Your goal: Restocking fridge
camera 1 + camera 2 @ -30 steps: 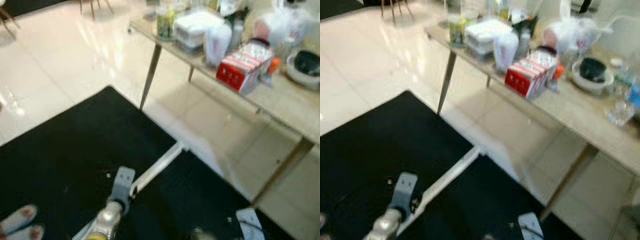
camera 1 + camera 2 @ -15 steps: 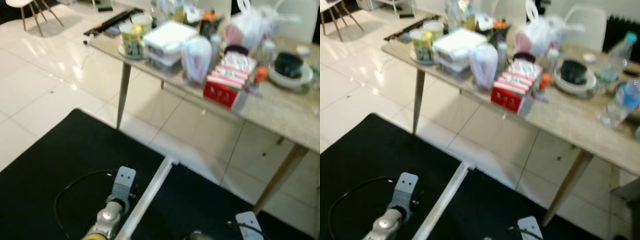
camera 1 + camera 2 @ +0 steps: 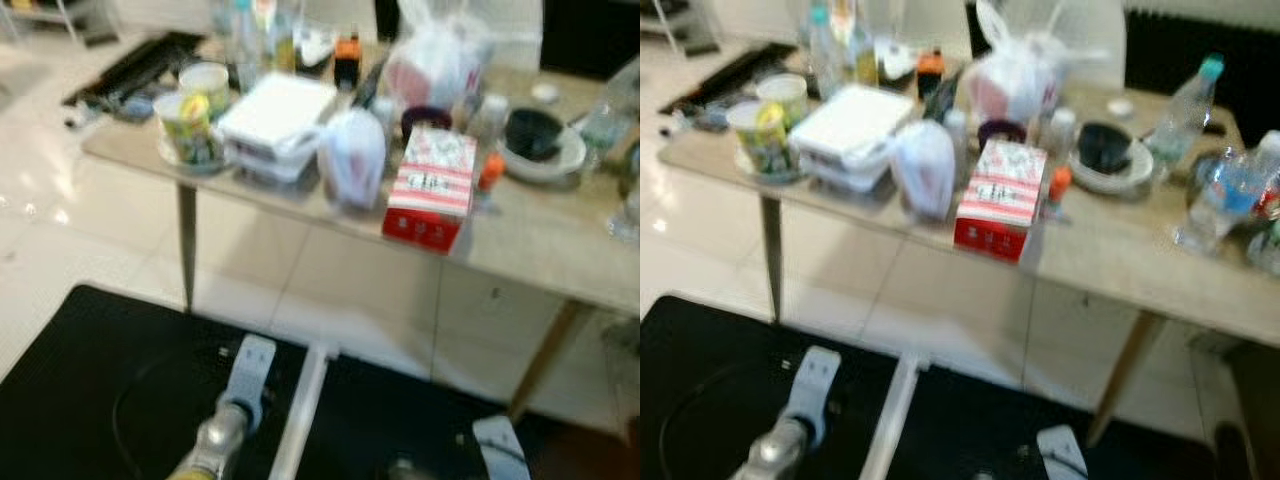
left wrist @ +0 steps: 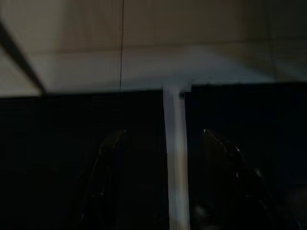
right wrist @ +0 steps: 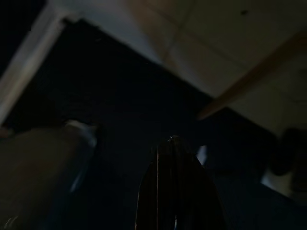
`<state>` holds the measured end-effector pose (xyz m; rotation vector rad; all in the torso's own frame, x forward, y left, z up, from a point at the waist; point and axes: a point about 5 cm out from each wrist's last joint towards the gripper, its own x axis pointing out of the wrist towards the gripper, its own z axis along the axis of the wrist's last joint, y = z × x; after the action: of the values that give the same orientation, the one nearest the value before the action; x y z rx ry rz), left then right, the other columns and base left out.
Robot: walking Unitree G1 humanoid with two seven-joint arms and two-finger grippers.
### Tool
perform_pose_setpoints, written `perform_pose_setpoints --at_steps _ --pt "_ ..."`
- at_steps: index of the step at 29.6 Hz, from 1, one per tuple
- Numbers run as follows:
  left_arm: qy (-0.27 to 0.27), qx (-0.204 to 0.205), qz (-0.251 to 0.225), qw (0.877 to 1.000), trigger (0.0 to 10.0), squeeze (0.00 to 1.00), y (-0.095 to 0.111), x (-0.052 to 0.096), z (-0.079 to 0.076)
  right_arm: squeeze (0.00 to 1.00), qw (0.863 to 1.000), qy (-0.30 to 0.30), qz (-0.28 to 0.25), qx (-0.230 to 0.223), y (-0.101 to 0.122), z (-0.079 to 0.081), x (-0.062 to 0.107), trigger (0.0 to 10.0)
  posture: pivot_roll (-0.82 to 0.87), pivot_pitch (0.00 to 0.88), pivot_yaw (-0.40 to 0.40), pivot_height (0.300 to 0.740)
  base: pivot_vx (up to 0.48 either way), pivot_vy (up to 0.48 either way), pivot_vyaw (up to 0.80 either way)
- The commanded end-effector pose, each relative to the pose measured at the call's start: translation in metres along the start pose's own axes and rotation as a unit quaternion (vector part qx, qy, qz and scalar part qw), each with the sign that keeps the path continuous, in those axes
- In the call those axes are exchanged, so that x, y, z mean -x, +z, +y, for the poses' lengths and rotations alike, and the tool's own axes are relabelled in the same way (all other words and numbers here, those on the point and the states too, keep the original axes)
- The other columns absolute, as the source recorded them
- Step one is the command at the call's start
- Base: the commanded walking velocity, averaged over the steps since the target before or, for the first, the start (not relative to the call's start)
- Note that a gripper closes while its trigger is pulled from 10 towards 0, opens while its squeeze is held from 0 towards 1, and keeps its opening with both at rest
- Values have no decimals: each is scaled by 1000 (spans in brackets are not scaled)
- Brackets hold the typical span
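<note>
Left eye view: the counter (image 3: 540, 245) lies ahead, well beyond both lowered arms. The red-and-white carton (image 3: 432, 187) stands near its front edge, long axis running away from the robot, slightly right of centre, so probably nearer the right arm. Since a second ago the counter has swung from a diagonal to square-on; the camera turned.

Right eye view: water bottles (image 3: 1225, 195) stand far right.

Left wrist view: the left end effector (image 4: 165, 158) hangs over the black mat (image 4: 57, 143), fingers apart, holding nothing.

Right wrist view: the right end effector (image 5: 175, 187); I cannot tell its state.
</note>
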<state>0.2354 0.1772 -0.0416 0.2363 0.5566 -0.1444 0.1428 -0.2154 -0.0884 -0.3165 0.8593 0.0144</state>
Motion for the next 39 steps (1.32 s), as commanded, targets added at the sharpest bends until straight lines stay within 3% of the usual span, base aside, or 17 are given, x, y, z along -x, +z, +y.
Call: perform_pose_setpoints --at_steps 1,14,39 --pt "-9 -6 28 1000 10000 0 -14 5 -3 0 1000 1 15 -6 -9 3 3 10000 -76 151 -14 740 0 0 0" --pt "-16 -9 25 1000 10000 0 -13 5 -6 0 1000 1 15 -3 -9 3 3 10000 -74 151 -15 740 0 0 0" --pt "-16 -9 19 1000 10000 0 -10 3 -7 0 1000 1 12 -1 -8 2 3 10000 -75 143 -18 740 297 -355 0"
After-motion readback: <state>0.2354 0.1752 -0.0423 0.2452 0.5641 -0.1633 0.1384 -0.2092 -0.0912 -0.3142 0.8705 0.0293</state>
